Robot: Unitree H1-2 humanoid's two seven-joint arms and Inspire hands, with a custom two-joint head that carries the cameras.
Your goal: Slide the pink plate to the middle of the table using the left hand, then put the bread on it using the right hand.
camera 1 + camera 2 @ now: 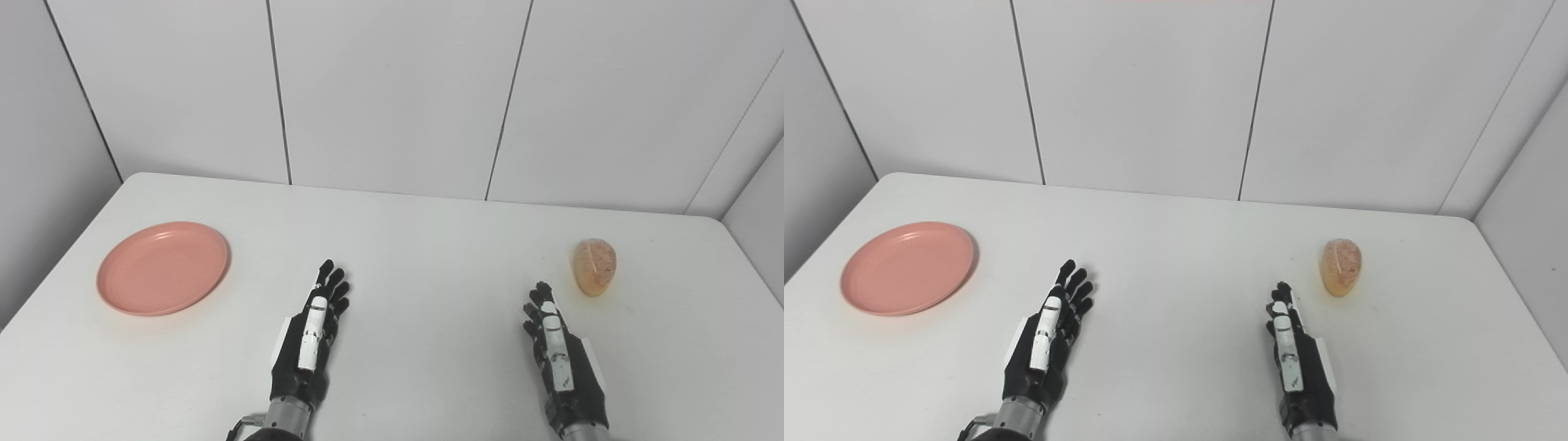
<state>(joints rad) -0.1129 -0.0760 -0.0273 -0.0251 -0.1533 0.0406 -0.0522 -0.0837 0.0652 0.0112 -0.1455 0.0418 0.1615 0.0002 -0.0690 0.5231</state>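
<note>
Nearest us, our left hand (312, 334) and right hand (558, 352) lie low over the white table (429, 257), fingers stretched out and slightly apart, holding nothing. The pink plate (162, 267) sits at the table's left side, well apart from our left hand. The bread (594, 266) rests on the right, near our right hand's fingertips, not touching. Grey panelled walls (392, 92) stand behind.

Bright even light, soft shadows, sharp focus
</note>
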